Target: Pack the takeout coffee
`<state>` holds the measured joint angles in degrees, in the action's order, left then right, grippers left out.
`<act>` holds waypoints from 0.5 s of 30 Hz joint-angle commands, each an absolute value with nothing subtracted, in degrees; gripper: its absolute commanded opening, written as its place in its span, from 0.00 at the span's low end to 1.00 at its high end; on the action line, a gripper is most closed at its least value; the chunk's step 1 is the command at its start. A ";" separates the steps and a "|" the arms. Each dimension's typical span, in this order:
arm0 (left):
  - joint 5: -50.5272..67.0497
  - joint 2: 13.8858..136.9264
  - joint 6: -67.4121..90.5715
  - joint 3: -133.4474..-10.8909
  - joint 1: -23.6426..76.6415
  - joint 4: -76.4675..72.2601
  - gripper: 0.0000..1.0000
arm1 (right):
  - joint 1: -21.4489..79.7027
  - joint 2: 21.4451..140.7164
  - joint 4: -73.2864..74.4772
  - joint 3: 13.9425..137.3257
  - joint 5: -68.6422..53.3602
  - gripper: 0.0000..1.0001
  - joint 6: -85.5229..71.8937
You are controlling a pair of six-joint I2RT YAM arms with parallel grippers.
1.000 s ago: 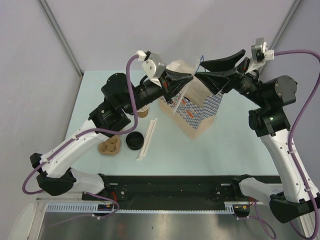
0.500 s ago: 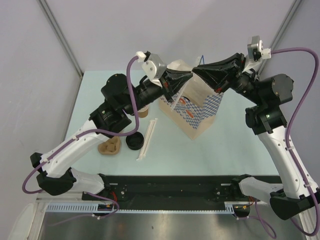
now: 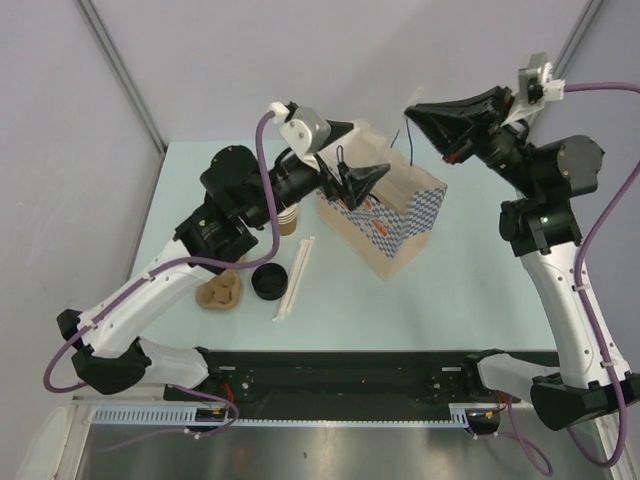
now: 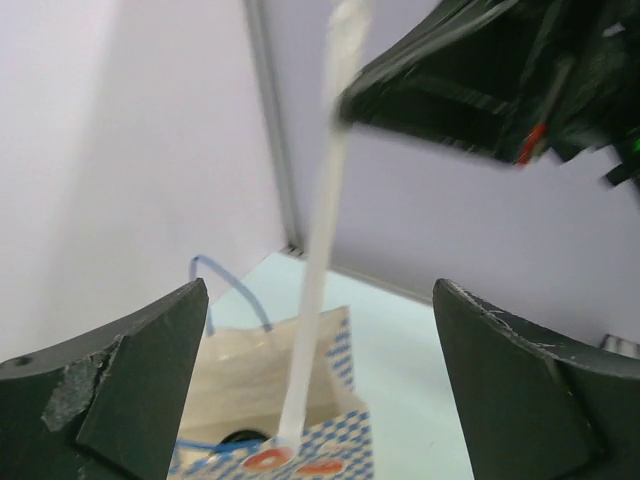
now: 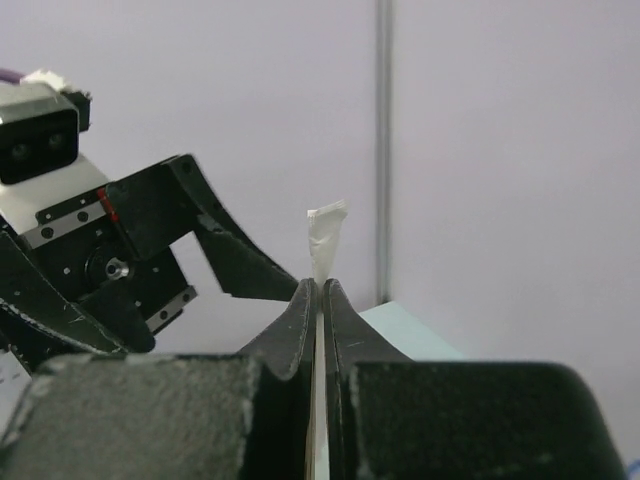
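Observation:
A brown paper bag (image 3: 405, 228) with blue-white checks and blue handles stands open mid-table. Low inside the bag (image 4: 240, 375) a dark round shape (image 4: 240, 437) shows, seemingly the takeout coffee's black lid; its cup is hidden. My left gripper (image 3: 368, 148) hangs open just above the bag's near rim, holding nothing. My right gripper (image 3: 410, 112) is raised over the bag's far side, shut on a white paper-wrapped straw (image 5: 326, 228). The straw (image 4: 318, 250) slants down to the bag's rim, passing between the left jaws.
Left of the bag stand stacked lidless tan cups (image 3: 288, 222), half hidden by the left arm. In front of them lie a loose black lid (image 3: 267, 283), a brown pulp cup carrier (image 3: 220, 292) and a second wrapped straw (image 3: 296, 278).
The right gripper closed on the wrapped straw and drew up and to the right. The left gripper, shut a moment ago, has opened wide.

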<state>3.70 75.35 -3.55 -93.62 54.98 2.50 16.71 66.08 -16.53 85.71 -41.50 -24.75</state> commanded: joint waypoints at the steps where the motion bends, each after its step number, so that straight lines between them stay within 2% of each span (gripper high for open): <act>1: 4.57 72.07 -3.16 -95.00 47.14 6.85 1.00 | 10.47 67.05 -16.62 91.40 -40.52 0.00 -22.77; 4: 5.27 70.58 -4.13 -93.88 42.30 8.26 0.99 | 7.48 69.07 -11.97 95.70 -41.13 0.00 -18.64; 9: 4.66 68.38 -5.01 -90.44 38.15 8.78 0.99 | 7.29 75.66 4.20 106.07 -40.96 0.00 -9.16; 15: 6.50 67.15 -1.16 -86.84 32.37 11.59 0.99 | 13.87 81.91 17.92 110.83 -34.64 0.00 4.81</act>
